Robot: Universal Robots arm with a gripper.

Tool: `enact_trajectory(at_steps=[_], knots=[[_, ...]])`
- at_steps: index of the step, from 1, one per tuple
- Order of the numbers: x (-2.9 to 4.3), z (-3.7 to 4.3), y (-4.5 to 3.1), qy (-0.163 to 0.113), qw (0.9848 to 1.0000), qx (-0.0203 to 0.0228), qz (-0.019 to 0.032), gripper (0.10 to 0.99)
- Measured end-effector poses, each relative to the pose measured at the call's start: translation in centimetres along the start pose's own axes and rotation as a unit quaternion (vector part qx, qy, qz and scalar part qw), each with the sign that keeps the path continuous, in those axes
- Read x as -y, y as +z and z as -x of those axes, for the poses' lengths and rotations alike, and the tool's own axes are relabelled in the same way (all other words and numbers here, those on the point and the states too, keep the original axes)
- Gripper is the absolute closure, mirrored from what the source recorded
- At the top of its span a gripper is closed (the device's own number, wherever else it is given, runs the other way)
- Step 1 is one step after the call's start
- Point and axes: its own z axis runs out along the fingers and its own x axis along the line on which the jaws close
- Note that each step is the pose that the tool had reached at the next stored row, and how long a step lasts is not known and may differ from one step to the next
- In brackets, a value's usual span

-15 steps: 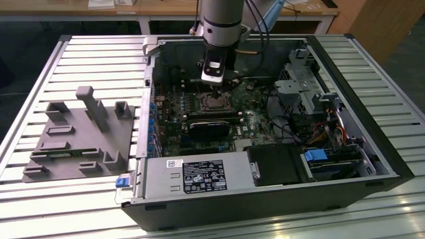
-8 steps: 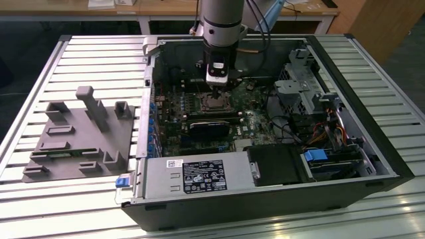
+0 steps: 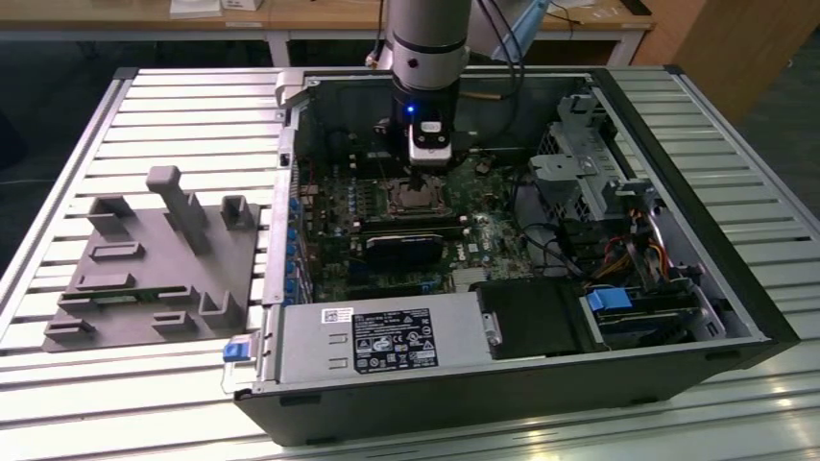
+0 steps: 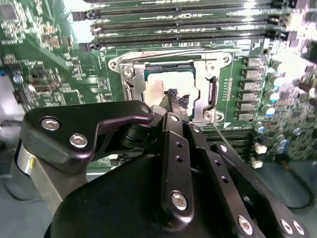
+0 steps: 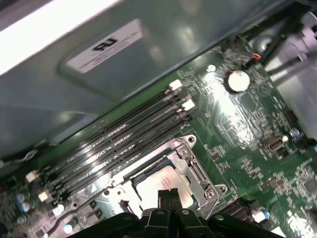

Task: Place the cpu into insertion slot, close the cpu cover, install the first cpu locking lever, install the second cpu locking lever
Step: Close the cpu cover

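The arm reaches down into the open case (image 3: 717,279) at the upper middle of the exterior view, with the gripper (image 3: 422,176) right over the slot (image 3: 413,199) in the green board (image 3: 326,252). In both wrist views the cpu (image 4: 167,79) (image 5: 159,181) lies flat in the slot. The cover (image 4: 205,74) (image 5: 196,171) looks folded down around it, so the chip's metal top shows through the square window. The jaws are pressed together and carry nothing. The tips (image 4: 174,97) (image 5: 168,194) stand at the cover's near edge, touching it or just above; which, I cannot tell.

The placing and the cover seem done, so I judge the step in hand to be the first locking lever. A thin wire, likely a lever (image 4: 173,51), runs along the cover's side next to the memory slots (image 4: 188,20); whether it is hooked I cannot tell. That work calls for a steady push with the closed tips against the thin wire, down and under its catch, without scraping the board or tilting the cover.
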Motion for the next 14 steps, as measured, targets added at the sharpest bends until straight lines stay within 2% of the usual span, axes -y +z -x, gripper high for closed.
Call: enact_trajectory(at_steps=[4,7,10,14], knots=[[0.0,0.0,0.01,-0.037,0.9993,-0.0008,0.0003,0.984],[0.0,0.0,0.02,-0.063,0.998,-0.0014,0.0004,0.984],[0.0,0.0,0.03,-0.091,0.9958,-0.002,0.0006,0.984],[0.0,0.0,0.03,-0.126,0.9921,-0.0027,0.0008,0.984]])
